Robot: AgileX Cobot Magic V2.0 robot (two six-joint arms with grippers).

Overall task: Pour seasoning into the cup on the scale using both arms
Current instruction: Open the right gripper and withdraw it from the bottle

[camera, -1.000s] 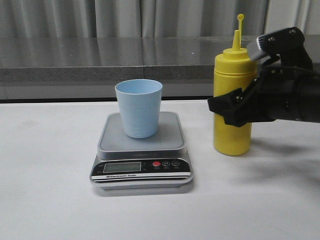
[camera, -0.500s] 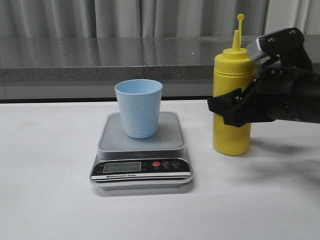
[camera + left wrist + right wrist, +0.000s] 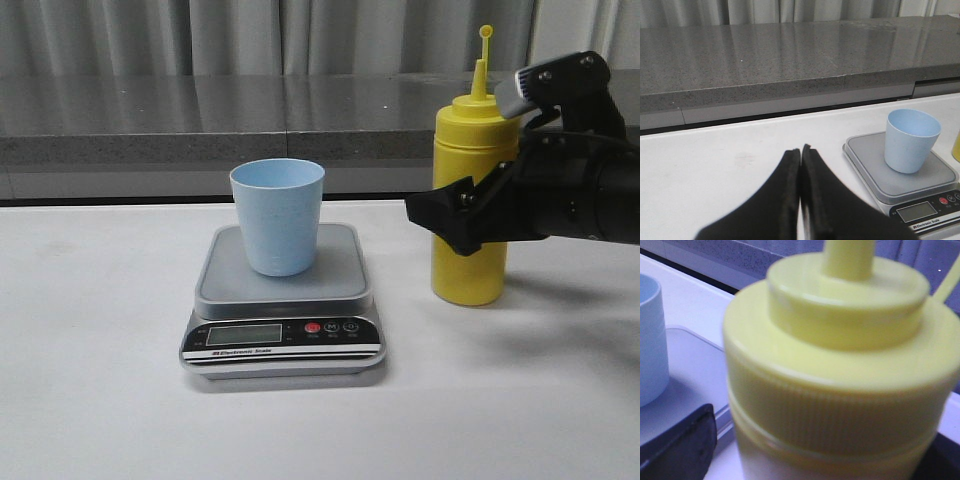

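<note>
The seasoning point(image 3: 468, 190) is a tall yellow squeeze bottle standing upright on the white table point(image 3: 100, 400), right of the scale point(image 3: 283, 305) and apart from it; its pointed nozzle rises from a ribbed yellow cap, and a thin tethered cap stands up just beside the nozzle; in the right wrist view the bottle point(image 3: 840, 365) fills nearly the whole picture, blurred by closeness. The right gripper point(image 3: 455, 215) has its black fingers point(image 3: 440, 215) across the bottle's middle, one on each side as the right wrist view shows at its lower corners; they sit against the yellow wall, so the gripper looks clamped on the bottle, whose base seems to rest on the table.

The cup point(image 3: 278, 215), light blue and tapered, stands upright at the middle of the scale's silver-grey platform; its mouth is open upward and nothing shows inside it in the left wrist view point(image 3: 911, 140); the scale's black front panel faces the near edge, with an LCD display point(image 3: 244, 335) and a red button point(image 3: 312, 327) to the display's right.

The left gripper point(image 3: 800, 165) appears only in the left wrist view; its two black fingers press together with no gap, holding nothing, over bare table left of the scale point(image 3: 875, 170). Behind the table runs a grey stone ledge point(image 3: 200, 120), with pale curtains point(image 3: 250, 35) beyond it.
</note>
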